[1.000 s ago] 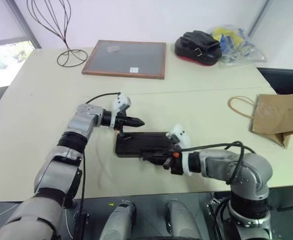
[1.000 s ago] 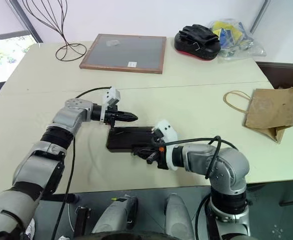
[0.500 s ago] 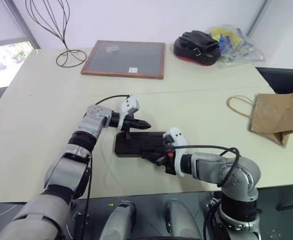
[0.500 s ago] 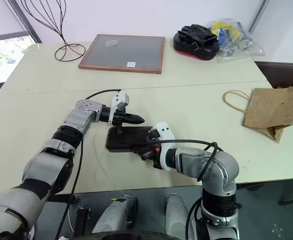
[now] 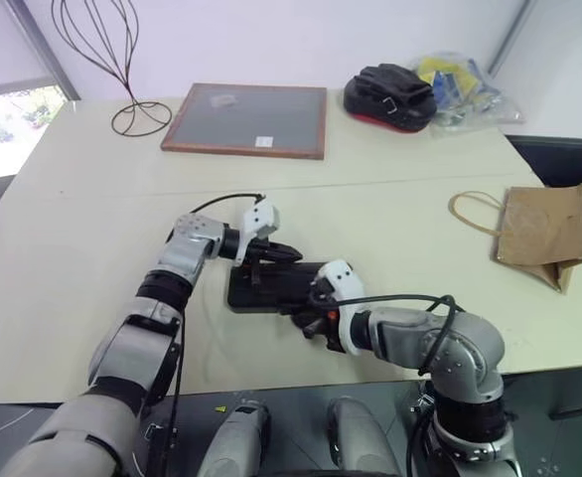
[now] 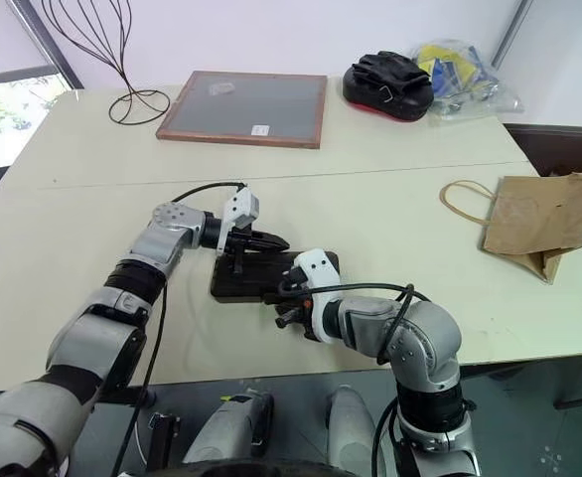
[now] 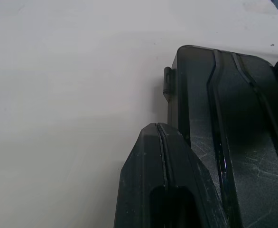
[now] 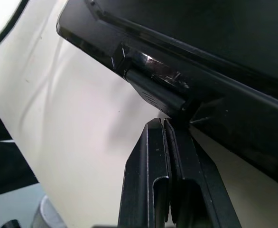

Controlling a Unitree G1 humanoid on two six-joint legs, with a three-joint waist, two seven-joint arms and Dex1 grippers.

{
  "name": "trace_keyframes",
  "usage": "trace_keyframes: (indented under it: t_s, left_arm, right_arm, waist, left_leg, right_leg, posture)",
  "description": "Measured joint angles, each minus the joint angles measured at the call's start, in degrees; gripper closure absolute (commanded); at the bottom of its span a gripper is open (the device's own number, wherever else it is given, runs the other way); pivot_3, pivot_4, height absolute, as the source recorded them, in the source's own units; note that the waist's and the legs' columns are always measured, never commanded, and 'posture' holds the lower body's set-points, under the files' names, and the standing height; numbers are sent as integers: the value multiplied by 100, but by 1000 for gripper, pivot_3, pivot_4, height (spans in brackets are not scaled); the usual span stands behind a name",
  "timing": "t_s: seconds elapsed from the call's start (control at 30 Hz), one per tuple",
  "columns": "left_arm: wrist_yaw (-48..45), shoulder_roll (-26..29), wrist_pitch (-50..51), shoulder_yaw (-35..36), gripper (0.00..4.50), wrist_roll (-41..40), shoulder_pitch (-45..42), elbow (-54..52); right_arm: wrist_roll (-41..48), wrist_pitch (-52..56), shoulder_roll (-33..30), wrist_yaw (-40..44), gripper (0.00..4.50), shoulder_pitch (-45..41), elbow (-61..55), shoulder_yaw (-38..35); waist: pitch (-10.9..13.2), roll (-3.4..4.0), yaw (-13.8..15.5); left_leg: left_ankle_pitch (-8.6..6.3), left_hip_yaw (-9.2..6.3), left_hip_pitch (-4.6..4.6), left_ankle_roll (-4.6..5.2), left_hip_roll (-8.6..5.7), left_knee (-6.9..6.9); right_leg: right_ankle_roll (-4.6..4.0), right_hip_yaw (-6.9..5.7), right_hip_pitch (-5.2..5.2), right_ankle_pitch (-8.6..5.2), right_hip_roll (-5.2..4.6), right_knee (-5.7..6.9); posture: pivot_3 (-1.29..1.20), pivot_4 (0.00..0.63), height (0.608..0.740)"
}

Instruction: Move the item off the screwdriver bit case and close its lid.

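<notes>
The screwdriver bit case [image 5: 269, 288] lies flat and dark on the table in front of me, with its lid [image 7: 234, 123] down on the tray. My left gripper [image 5: 289, 253] is shut, its tips over the case's far edge. Shut as well, my right gripper [image 5: 307, 318] rests against the case's near edge, its fingertips [image 8: 165, 130] at the rim under the lid. The item, a brown paper bag [image 5: 551, 229] with a looped handle, lies apart at the right of the table.
A wooden-framed grey board [image 5: 249, 117] lies at the back, with a wire stand [image 5: 137, 111] to its left. A black-and-red pouch [image 5: 390, 94] and a clear plastic bag [image 5: 465, 84] sit at the back right. The table's front edge runs close behind my right arm.
My left gripper has come right and down onto the case's far edge. My right gripper has sunk and slid left along the near edge. The bag has stayed put.
</notes>
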Motion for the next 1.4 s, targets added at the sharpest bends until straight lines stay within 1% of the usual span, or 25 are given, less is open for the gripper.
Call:
trace_keyframes:
  t_s: [0.37,0.67,0.8,0.9,1.0,1.07,1.13,1.23,1.33,1.4]
  left_arm:
    - [0,-60,-149,-1,4500,127,135,-48]
    - [0,-42,-133,-1,4500,230,213,-153]
    - [0,16,-41,0,4500,232,318,-363]
    - [0,38,-9,1,4500,232,371,-473]
    - [-2,16,-4,1,4500,228,380,-505]
    - [-6,15,-9,2,4500,221,340,-495]
    - [-20,-13,-22,-6,4500,219,329,-467]
    - [8,50,-53,8,4500,220,262,-391]
    - [363,200,-132,86,4500,225,196,-156]
    - [676,365,-59,344,4500,179,177,-129]
  right_arm:
    - [-355,-616,-124,-53,4422,124,-127,650]
    - [-564,-1034,-438,-56,4422,123,-155,1126]
    - [-681,-1330,-691,-32,4422,121,-206,1446]
    - [-674,-1359,-762,82,4422,113,-208,1466]
    - [-388,-1237,-744,355,4422,28,-219,1210]
    - [-18,-1040,-683,612,4422,-106,-366,713]
    - [303,-864,-755,833,4422,-297,-565,173]
    - [643,-554,-865,1030,4422,-278,-729,-172]
    - [1104,-285,-1188,1359,4422,-248,-924,-527]
    - [1361,-223,-1494,1575,4422,-312,-989,-863]
  waist:
    - [-28,-13,-5]
    - [-45,-19,-11]
    - [-46,-19,-24]
    - [-48,-21,-25]
    - [-48,-22,-4]
    - [-49,-21,15]
    - [-51,-22,27]
    - [-51,-23,21]
    - [-48,-25,4]
    - [-41,-30,9]
  left_leg:
    - [-4,1,25,8,1,-8]
    - [-7,1,43,12,4,-11]
    - [-8,1,44,14,5,-12]
    - [-9,0,44,14,6,-12]
    - [-9,-1,44,15,6,-11]
    - [-10,-5,44,16,8,-9]
    - [-14,-6,49,24,7,-8]
    - [-17,-8,53,28,8,-9]
    - [-17,-8,51,28,8,-9]
    - [-17,-8,41,28,8,-8]
  right_leg:
    - [1,0,26,-2,3,-9]
    - [2,1,43,-3,6,-13]
    - [2,1,43,-4,7,-14]
    - [2,1,44,-4,9,-14]
    - [2,0,49,-4,9,-17]
    - [3,-1,55,-5,9,-20]
    - [5,-1,65,-6,8,-25]
    - [8,-2,68,-9,8,-25]
    - [8,-2,63,-9,8,-23]
    - [8,-2,52,-9,8,-21]
  posture:
    - [0,150,734]
    - [0,150,734]
    - [0,150,734]
    - [0,150,734]
    - [0,150,734]
    - [0,150,734]
    - [0,150,734]
    - [0,150,734]
    - [0,150,734]
    - [0,150,734]
